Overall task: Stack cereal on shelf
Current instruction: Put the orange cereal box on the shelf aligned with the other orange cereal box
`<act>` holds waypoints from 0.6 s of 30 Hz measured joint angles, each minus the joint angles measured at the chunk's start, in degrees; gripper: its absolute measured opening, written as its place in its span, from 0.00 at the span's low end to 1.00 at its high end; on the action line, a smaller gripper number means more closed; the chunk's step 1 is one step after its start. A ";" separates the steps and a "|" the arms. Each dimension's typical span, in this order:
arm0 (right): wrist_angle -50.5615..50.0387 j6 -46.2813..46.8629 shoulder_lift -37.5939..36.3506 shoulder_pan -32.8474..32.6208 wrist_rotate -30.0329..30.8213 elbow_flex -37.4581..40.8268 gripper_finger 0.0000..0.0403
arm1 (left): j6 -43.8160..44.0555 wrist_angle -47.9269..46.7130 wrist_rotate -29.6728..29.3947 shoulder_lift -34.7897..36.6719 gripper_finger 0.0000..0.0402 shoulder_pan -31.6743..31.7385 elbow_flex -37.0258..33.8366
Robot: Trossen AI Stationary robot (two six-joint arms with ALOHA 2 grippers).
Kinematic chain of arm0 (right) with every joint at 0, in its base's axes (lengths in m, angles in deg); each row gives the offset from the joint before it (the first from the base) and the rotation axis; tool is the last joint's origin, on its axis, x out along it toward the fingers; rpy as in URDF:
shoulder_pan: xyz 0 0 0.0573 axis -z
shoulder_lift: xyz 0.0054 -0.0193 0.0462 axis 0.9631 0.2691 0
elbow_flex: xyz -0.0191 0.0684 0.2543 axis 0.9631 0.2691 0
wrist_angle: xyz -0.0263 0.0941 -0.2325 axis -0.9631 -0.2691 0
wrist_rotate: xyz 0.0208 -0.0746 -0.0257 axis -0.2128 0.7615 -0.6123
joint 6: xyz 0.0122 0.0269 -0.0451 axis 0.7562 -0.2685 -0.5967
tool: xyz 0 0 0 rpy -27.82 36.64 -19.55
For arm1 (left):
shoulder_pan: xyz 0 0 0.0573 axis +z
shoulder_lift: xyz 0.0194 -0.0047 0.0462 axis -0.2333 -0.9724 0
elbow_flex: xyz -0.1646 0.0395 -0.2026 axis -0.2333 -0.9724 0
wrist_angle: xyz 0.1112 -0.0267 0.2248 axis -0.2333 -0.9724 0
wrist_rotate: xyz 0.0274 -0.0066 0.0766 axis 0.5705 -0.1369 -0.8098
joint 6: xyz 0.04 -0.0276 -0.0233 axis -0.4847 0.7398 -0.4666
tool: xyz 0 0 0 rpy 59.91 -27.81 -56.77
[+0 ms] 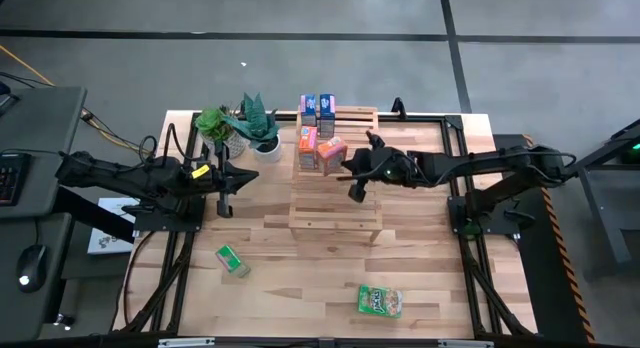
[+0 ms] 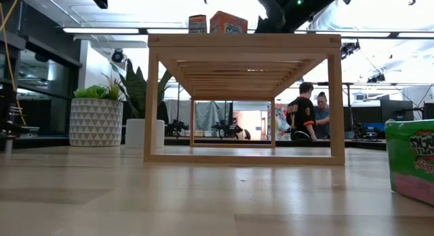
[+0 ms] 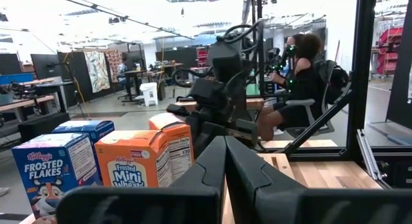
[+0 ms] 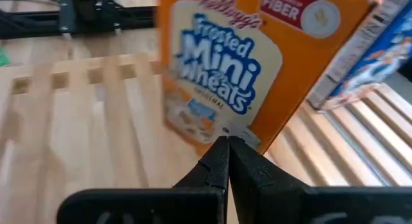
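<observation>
Six small printed cardboard cereal boxes — two blue, two orange, two green — one slatted light-wood rack, two potted plants.

Overhead and table-level views sharing the shelf; wrist cameras close on boxes.

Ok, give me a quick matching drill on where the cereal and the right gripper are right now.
Things:
1. blue boxes
2. orange boxes
3. green boxes
4. right gripper

Places:
A. over the shelf, shut, empty
B. on the tabletop in front of the shelf
C. far end of the shelf
D. on the shelf, just in front of the blue pair

Pairs: 1-C, 2-D, 3-B, 4-A
</observation>
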 joint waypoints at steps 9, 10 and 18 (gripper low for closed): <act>1.76 0.27 0.00 2.91 -0.01 0.00 0.00 | -0.02 -0.01 -0.01 0.00 0.00 0.02 0.00; 2.09 0.33 0.00 3.21 0.01 0.00 0.00 | -0.02 -0.01 -0.01 0.00 0.00 0.02 0.00; 5.32 0.36 0.00 5.66 -0.50 0.00 0.00 | -0.02 -0.01 -0.02 0.00 0.00 0.02 0.00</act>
